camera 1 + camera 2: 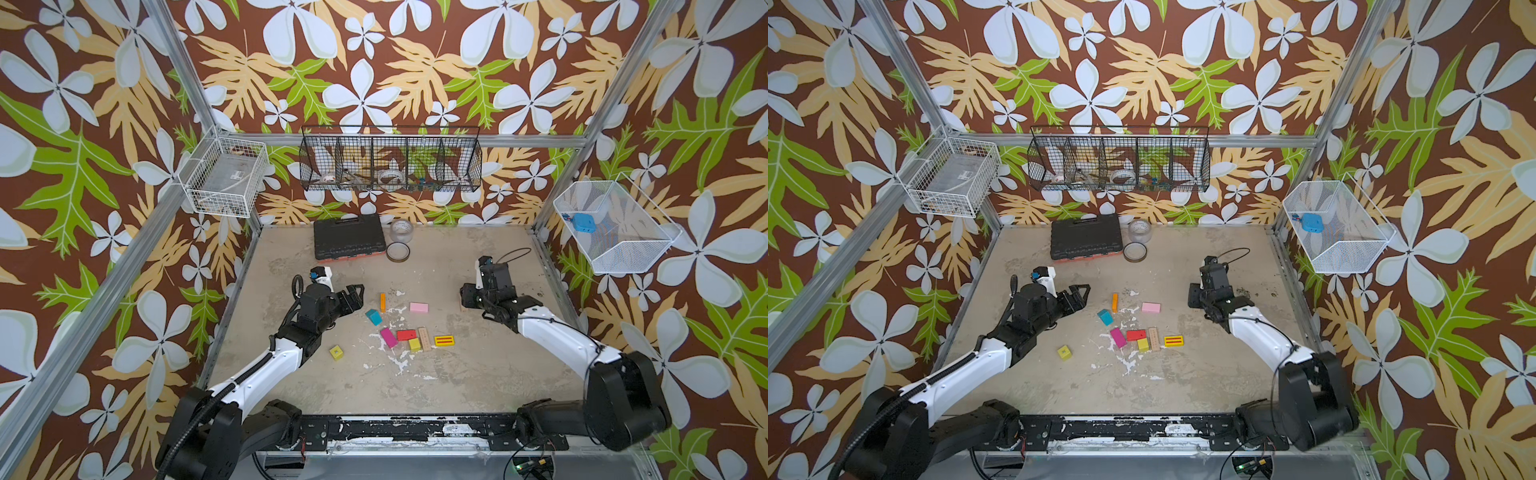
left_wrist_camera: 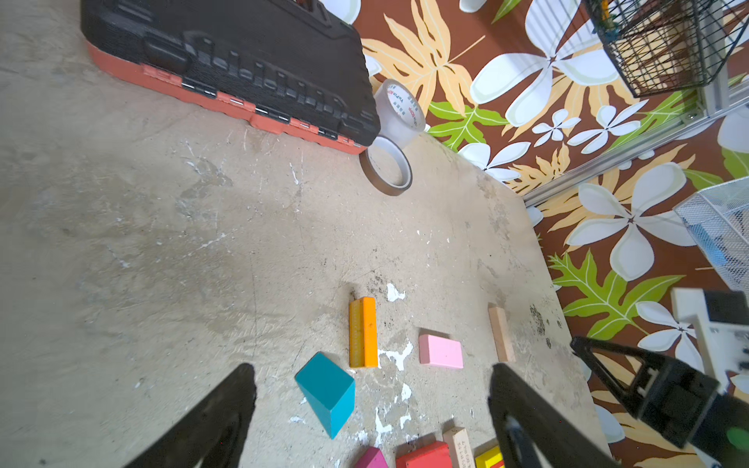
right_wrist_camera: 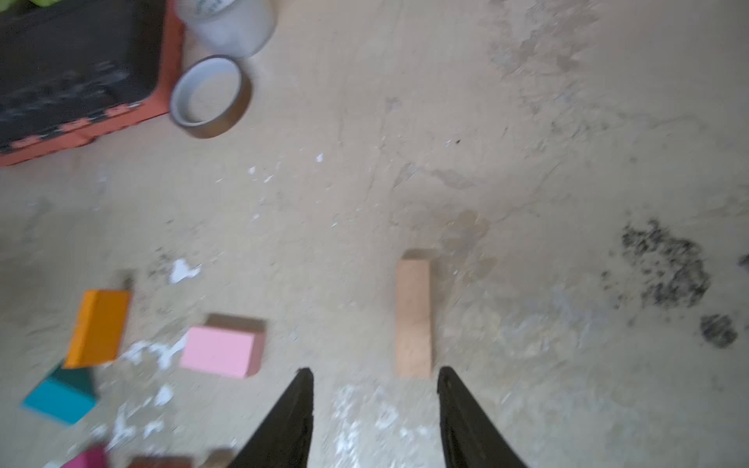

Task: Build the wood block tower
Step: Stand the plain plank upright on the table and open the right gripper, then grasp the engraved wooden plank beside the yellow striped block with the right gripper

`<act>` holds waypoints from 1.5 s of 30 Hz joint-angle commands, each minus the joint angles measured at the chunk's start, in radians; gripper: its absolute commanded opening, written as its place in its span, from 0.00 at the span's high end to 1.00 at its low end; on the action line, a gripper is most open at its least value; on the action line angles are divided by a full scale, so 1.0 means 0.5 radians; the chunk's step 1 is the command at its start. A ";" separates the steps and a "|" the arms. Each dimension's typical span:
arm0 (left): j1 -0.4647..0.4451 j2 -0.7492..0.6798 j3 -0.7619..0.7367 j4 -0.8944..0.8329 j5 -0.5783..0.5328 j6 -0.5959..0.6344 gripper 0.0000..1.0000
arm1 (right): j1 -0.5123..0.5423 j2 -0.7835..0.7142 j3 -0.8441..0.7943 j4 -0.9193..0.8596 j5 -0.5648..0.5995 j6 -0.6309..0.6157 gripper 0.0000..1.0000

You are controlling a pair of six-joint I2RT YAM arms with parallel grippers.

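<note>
No wood block tower shows; the wood blocks lie singly on the table in both top views. Orange (image 1: 382, 302), pink (image 1: 419, 307) and teal (image 1: 373, 317) blocks sit at the centre. Nearer the front are magenta (image 1: 389, 337), red (image 1: 406, 335), a tan plank (image 1: 424, 338), a striped yellow block (image 1: 444, 341) and a yellow cube (image 1: 336, 353). My left gripper (image 1: 358, 296) (image 2: 372, 368) hovers open left of the teal block (image 2: 326, 391). My right gripper (image 1: 467, 297) (image 3: 375, 370) is open and holds nothing. A plain tan block (image 3: 413, 318) lies just beyond its fingertips.
A black tool case (image 1: 347, 239) lies at the back of the table, with a clear tape roll (image 1: 401, 232) and a brown tape ring (image 1: 398, 252) beside it. Wire baskets hang on the left wall (image 1: 226, 176), back wall (image 1: 390, 160) and right wall (image 1: 611, 226).
</note>
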 commanded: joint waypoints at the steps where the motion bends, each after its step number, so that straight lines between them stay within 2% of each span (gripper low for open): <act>1: 0.002 -0.165 -0.093 0.058 -0.161 -0.025 0.05 | 0.178 -0.218 -0.133 0.130 -0.053 0.193 0.45; 3: 0.002 -0.289 -0.174 0.101 -0.209 -0.055 0.03 | 0.338 -0.355 -0.213 0.085 -0.012 0.235 0.44; 7: 0.000 -0.445 -0.256 0.135 -0.251 -0.080 0.00 | 0.511 -0.572 -0.394 -0.005 0.029 0.286 0.42; 10: 0.002 -0.491 -0.217 0.064 -0.284 -0.055 0.00 | 0.549 -0.723 -0.569 -0.009 0.094 0.329 0.39; 13: 0.002 -0.494 -0.198 0.026 -0.316 -0.042 0.00 | 0.549 -0.790 -0.675 0.073 0.026 0.335 0.36; 18: 0.002 -0.439 -0.185 0.018 -0.380 0.003 0.00 | 0.586 -0.664 -0.520 -0.079 -0.063 0.277 0.38; 21: 0.007 -0.397 -0.064 -0.204 -0.439 -0.045 0.00 | 0.655 -0.646 -0.392 -0.275 -0.003 0.214 0.39; 26: 0.011 -0.276 0.464 -0.863 -0.021 -0.124 0.00 | 0.669 -0.630 -0.264 -0.440 0.035 0.044 0.38; 28: 0.010 -0.201 0.692 -1.094 0.190 -0.036 0.00 | 0.667 -0.584 -0.231 -0.456 0.108 -0.011 0.38; 30: 0.011 -0.118 0.875 -1.316 0.350 0.162 0.00 | 0.668 -0.502 -0.201 -0.451 0.174 -0.038 0.38; 33: 0.011 -0.011 1.026 -1.669 0.298 0.286 0.00 | 0.669 -0.387 -0.214 -0.352 0.200 -0.048 0.38; 36: 0.011 0.048 0.957 -1.659 0.352 0.537 0.00 | 0.668 -0.301 -0.230 -0.289 0.221 -0.045 0.38; 39: 0.011 0.081 0.753 -1.609 0.191 0.582 0.00 | 0.667 -0.248 -0.247 -0.260 0.267 -0.066 0.37; 41: 0.011 0.141 0.805 -1.676 0.344 0.623 0.00 | 0.668 -0.212 -0.264 -0.241 0.336 -0.075 0.36; 43: 0.011 0.122 0.779 -1.579 0.531 0.641 0.00 | 0.667 -0.157 -0.274 -0.202 0.337 -0.094 0.37; 45: 0.011 0.097 0.738 -1.536 0.488 0.606 0.00 | 0.668 -0.089 -0.268 -0.161 0.266 -0.112 0.40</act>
